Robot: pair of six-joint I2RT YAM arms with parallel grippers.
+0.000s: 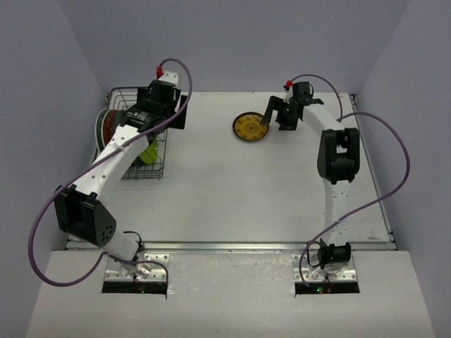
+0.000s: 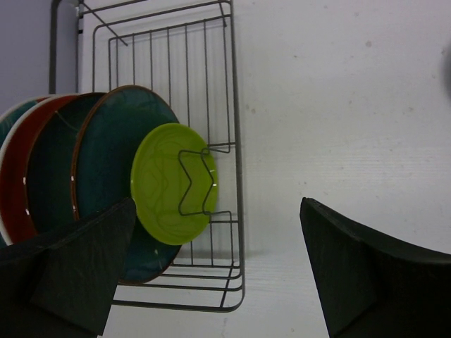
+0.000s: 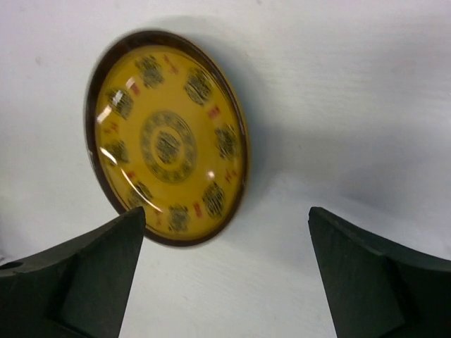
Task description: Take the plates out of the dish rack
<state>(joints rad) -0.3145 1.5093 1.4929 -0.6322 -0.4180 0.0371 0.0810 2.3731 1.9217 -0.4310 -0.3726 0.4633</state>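
Note:
The grey wire dish rack (image 1: 163, 167) stands at the table's far left. In the left wrist view the rack (image 2: 235, 105) holds upright plates: a small lime-green plate (image 2: 163, 184) in front, a larger teal plate (image 2: 106, 162) behind it, then red-rimmed plates (image 2: 15, 190) at the left edge. My left gripper (image 2: 218, 232) is open and empty, above the rack's near right corner (image 1: 173, 120). The small yellow patterned plate (image 1: 250, 127) lies flat on the table at the far middle. My right gripper (image 1: 276, 118) is open and empty just beside it, with the plate (image 3: 169, 137) ahead of the jaws (image 3: 227, 218).
The lime plate (image 1: 149, 153) and red plates (image 1: 106, 125) show under the left arm from above. Purple cables loop off both arms. Grey walls close in the table on the left, back and right.

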